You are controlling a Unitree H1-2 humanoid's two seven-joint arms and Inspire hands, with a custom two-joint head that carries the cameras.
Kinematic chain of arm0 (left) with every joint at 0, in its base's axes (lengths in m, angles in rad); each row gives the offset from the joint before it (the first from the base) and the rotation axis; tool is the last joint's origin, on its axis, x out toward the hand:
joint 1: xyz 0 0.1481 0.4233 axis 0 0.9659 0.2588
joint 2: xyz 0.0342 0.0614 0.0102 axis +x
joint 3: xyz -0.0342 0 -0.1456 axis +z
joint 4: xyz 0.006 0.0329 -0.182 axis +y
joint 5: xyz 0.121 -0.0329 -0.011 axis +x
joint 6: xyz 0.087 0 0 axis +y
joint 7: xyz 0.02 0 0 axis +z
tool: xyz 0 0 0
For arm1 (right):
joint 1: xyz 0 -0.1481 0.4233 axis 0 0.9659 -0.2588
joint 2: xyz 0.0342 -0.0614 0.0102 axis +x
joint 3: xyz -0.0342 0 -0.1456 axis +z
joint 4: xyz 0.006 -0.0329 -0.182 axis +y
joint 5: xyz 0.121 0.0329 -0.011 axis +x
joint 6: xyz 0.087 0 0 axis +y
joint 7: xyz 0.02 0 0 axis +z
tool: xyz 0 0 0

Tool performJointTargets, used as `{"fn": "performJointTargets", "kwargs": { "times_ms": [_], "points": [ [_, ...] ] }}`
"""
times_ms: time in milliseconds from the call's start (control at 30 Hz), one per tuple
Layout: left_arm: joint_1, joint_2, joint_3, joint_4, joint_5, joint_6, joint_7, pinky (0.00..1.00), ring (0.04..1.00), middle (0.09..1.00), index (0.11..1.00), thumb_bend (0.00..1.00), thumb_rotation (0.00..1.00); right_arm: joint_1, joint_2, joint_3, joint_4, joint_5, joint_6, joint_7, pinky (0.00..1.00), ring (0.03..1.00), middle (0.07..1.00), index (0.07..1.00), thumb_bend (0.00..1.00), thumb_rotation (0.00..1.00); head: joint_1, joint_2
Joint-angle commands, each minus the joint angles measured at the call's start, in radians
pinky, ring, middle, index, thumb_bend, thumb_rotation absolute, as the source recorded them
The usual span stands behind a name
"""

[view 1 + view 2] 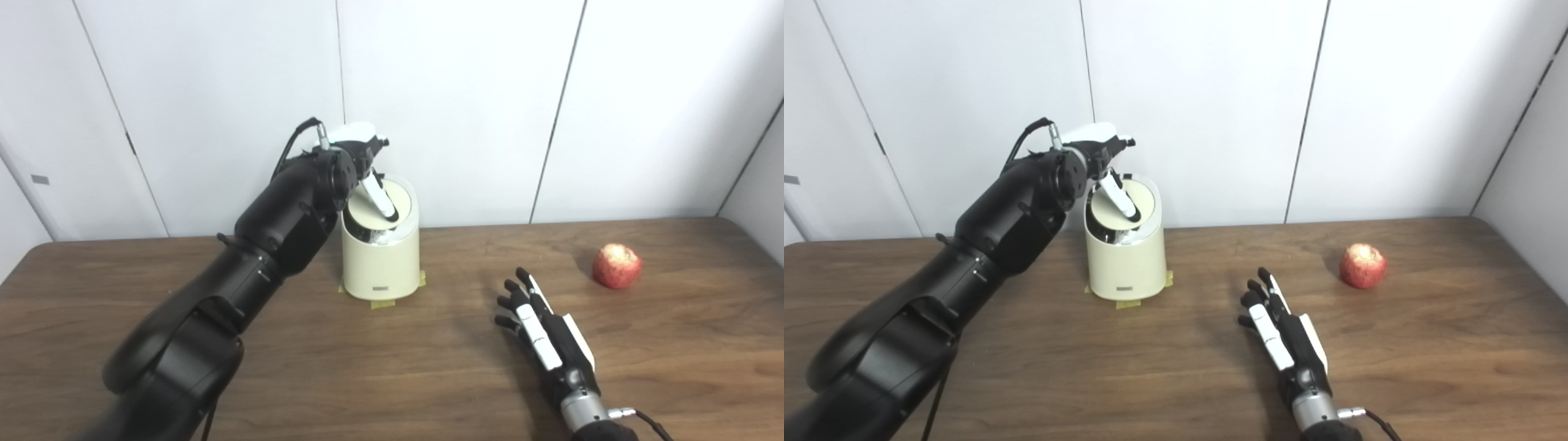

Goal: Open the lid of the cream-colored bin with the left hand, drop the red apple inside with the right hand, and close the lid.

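Dark brown wooden table [392, 367] with visible grain, spanning the lower part of both views. Yellow tape patches [383, 302] stuck flat on the table, near its middle, toward the far edge. White panelled wall [459, 110] rising directly behind the table, split by thin dark vertical seams. Small grey tag [40, 179] on the wall above the table's far left corner.

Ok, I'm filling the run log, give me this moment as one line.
left hand: finger pressing lid, tilted | bin: partly open | right hand: open, empty | apple: on table
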Motion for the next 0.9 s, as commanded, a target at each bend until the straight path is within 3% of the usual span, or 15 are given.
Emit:
{"fn": "performJointTargets", "kwargs": {
  "times_ms": [0, 400, 567, 633, 700, 733, 767, 800, 867],
  "points": [
    [-0.049, 0.013, -0.009, -0.016, 0.02, -0.013, 0.012, 1.0, 1.0, 1.0, 1.0, 0.99, 0.06, -0.024, 0.001, -0.002, -0.043, -0.001, -0.019, -0.004, 0.8, 0.886, 0.938, 0.974, 0.52, 0.84, 0.0, 0.001],
    [-0.073, 0.028, -0.02, -0.02, 0.019, -0.022, 0.016, 1.0, 1.0, 1.0, 0.998, 0.94, 0.08, -0.021, -0.009, -0.002, -0.046, -0.003, -0.017, 0.001, 0.79, 0.887, 0.938, 0.973, 0.53, 0.85, 0.009, 0.013],
    [-0.09, 0.025, -0.017, -0.024, 0.026, -0.001, 0.014, 0.86, 0.975, 1.0, 0.986, 0.94, 0.08, -0.019, -0.009, -0.006, -0.046, 0.003, -0.014, 0.002, 0.8, 0.887, 0.939, 0.973, 0.52, 0.84, 0.012, 0.017],
    [-0.095, 0.027, -0.012, -0.031, 0.022, -0.003, 0.019, 0.72, 0.91, 0.968, 0.984, 0.94, 0.07, -0.019, -0.009, -0.005, -0.048, 0.003, -0.01, 0.001, 0.79, 0.886, 0.94, 0.973, 0.51, 0.84, 0.013, 0.016],
    [-0.1, 0.032, -0.008, -0.038, 0.015, -0.013, 0.019, 0.5, 0.699, 0.806, 0.981, 0.95, 0.06, -0.019, -0.011, -0.004, -0.047, 0.0, -0.011, 0.002, 0.8, 0.888, 0.942, 0.975, 0.51, 0.84, 0.013, 0.016],
    [-0.102, 0.034, -0.006, -0.038, 0.012, -0.018, 0.019, 0.48, 0.683, 0.788, 0.98, 0.95, 0.07, -0.02, -0.011, -0.003, -0.046, 0.001, -0.011, 0.003, 0.8, 0.888, 0.943, 0.975, 0.51, 0.85, 0.013, 0.016],
    [-0.104, 0.034, -0.004, -0.037, 0.01, -0.021, 0.019, 0.4, 0.555, 0.673, 0.976, 0.96, 0.07, -0.02, -0.011, -0.004, -0.046, 0.003, -0.01, 0.004, 0.8, 0.889, 0.944, 0.975, 0.51, 0.84, 0.013, 0.016],
    [-0.105, 0.034, -0.001, -0.036, 0.007, -0.021, 0.018, 0.36, 0.494, 0.619, 0.97, 0.96, 0.07, -0.02, -0.01, -0.004, -0.047, 0.004, -0.008, 0.004, 0.8, 0.889, 0.944, 0.976, 0.51, 0.84, 0.01, 0.018],
    [-0.105, 0.034, 0.003, -0.036, 0.003, -0.018, 0.016, 0.38, 0.54, 0.661, 0.961, 0.96, 0.07, -0.02, -0.01, -0.005, -0.049, 0.003, -0.003, 0.002, 0.8, 0.889, 0.943, 0.975, 0.52, 0.84, 0.01, 0.018]
  ]
}}
